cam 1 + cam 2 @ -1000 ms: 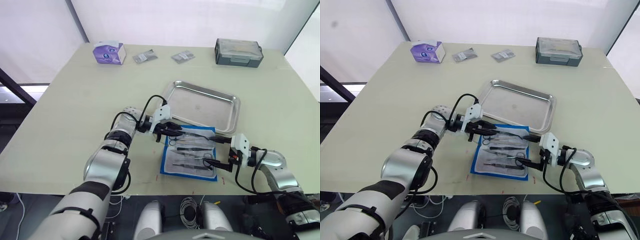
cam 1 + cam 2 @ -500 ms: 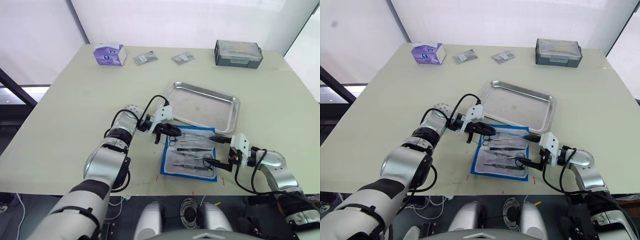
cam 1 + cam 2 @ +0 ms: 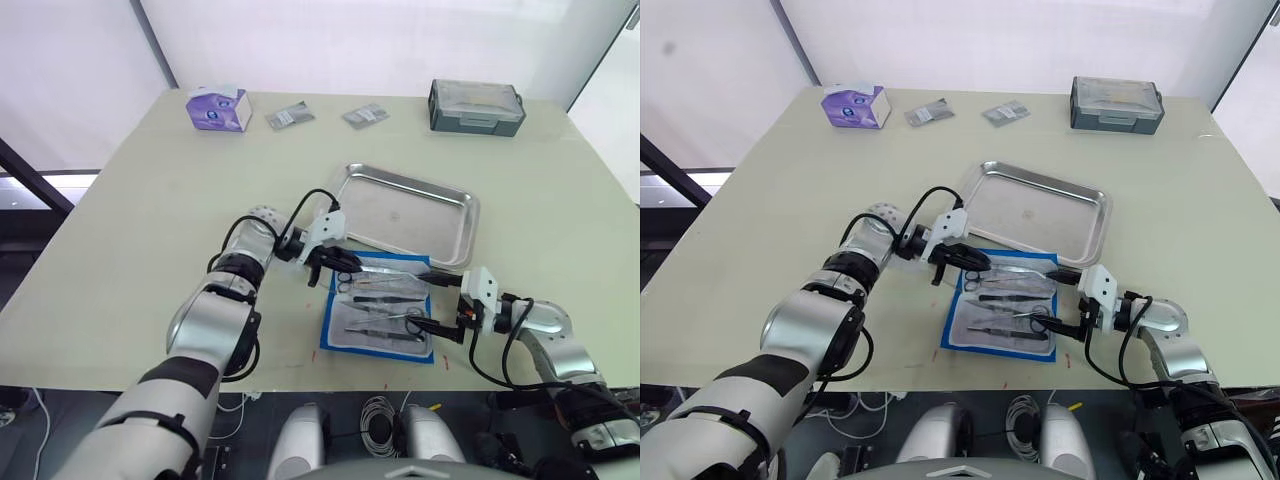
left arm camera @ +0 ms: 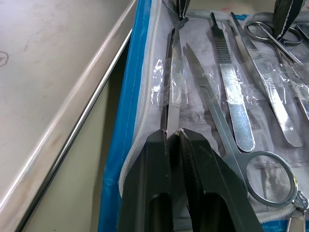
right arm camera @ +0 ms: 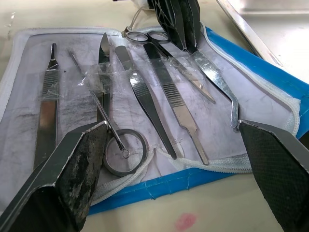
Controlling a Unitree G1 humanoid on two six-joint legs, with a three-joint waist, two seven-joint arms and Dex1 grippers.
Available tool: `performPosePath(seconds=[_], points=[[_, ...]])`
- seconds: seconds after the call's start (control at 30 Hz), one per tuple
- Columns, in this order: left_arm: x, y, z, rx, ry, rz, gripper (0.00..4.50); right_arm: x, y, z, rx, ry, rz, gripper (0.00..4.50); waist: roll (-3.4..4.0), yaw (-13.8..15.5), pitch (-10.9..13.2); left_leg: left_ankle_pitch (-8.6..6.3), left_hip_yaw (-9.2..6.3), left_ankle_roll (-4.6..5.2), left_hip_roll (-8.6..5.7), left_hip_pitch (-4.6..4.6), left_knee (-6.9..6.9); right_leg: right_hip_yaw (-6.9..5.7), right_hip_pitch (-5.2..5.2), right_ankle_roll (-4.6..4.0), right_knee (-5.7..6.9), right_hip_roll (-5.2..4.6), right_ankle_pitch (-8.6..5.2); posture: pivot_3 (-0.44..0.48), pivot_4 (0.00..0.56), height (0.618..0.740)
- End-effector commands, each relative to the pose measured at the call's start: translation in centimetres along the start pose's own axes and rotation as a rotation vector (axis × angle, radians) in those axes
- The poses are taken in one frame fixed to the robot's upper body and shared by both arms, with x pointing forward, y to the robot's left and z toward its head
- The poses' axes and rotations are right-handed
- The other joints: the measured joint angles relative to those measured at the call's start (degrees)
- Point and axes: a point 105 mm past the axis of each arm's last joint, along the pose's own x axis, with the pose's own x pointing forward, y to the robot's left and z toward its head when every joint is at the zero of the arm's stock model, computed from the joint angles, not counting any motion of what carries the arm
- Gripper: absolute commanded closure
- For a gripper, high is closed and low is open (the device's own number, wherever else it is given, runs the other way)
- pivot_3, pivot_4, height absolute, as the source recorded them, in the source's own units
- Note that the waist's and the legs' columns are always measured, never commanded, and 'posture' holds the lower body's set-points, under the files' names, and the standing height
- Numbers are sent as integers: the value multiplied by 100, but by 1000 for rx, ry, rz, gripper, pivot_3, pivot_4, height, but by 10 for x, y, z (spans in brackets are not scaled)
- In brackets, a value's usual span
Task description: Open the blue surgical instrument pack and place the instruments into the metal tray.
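The blue surgical instrument pack (image 3: 381,312) lies open on the table just in front of the metal tray (image 3: 410,212), its pale lining up. Several silver instruments (image 5: 159,96) lie in its clear pockets: scissors (image 4: 217,121), tweezers and thin probes. My left gripper (image 3: 345,262) is at the pack's far left corner, shut on a slim silver instrument (image 4: 175,72) along the edge nearest the tray. My right gripper (image 3: 1065,302) sits at the pack's right edge, wide open and straddling it, holding nothing.
A grey lidded box (image 3: 477,105) stands at the back right. At the back left is a purple tissue box (image 3: 218,107), with two small foil packets (image 3: 290,115) (image 3: 366,114) between them. The table's front edge runs just below the pack.
My left gripper has stayed still at the pack's far left corner and is closed on the slim instrument. The right gripper has held still.
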Motion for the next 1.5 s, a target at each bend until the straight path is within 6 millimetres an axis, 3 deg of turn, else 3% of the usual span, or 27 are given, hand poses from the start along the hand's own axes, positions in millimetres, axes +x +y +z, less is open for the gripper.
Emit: performPosePath(seconds=[0.03,0.5,0.67,1.5], points=[[-6,1,-2,11,40,-6,4412,2,21,-36,84,144,66,0,0,-1,0,0,0,0,0,0,0,0,0,0,0,0,0,0,150,727],[-17,7,10,58,43,-8,4412,2,22,-38,79,160,77,0,1,-13,3,0,-1,0,1,0,-7,0,-2,-3,-2,2,-2,0,150,727],[-18,13,23,86,-8,23,4412,3,22,-38,76,158,80,0,1,-12,4,0,-2,0,1,0,-7,0,-3,-3,-2,3,-2,0,150,727],[-41,16,35,45,-39,6,4412,7,23,-38,75,159,94,0,-1,-13,10,0,-3,0,4,-4,-9,0,-7,-6,-1,6,-3,0,150,727]])
